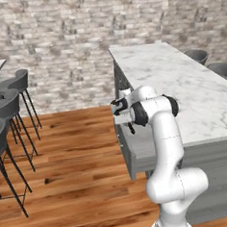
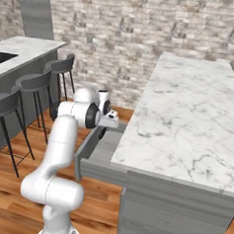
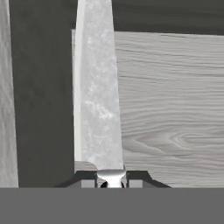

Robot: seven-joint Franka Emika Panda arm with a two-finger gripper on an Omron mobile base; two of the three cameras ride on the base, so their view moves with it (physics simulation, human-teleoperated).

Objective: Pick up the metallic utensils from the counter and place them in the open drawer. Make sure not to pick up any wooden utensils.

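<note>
Room: brick wall behind, wood floor, dark stools to the left, long white marble counter (image 2: 188, 114) on grey cabinets.
Drawer: the drawer (image 2: 102, 155) stands pulled out on the counter's near left side, its pale wood-grain bottom showing in the hand view.
Hand: the gripper (image 1: 130, 127) hangs over the open drawer, pointing down, fingers pressed together on the knife (image 3: 97, 87).
Knife: pinched at the base of its blade; the long axis runs straight away from the hand, roughly parallel to the drawer floor.
Next move, I judge: lower and release, since the drawer lies directly beneath.
Hidden: knife handle, tip cut off; other utensils not made out.
</note>
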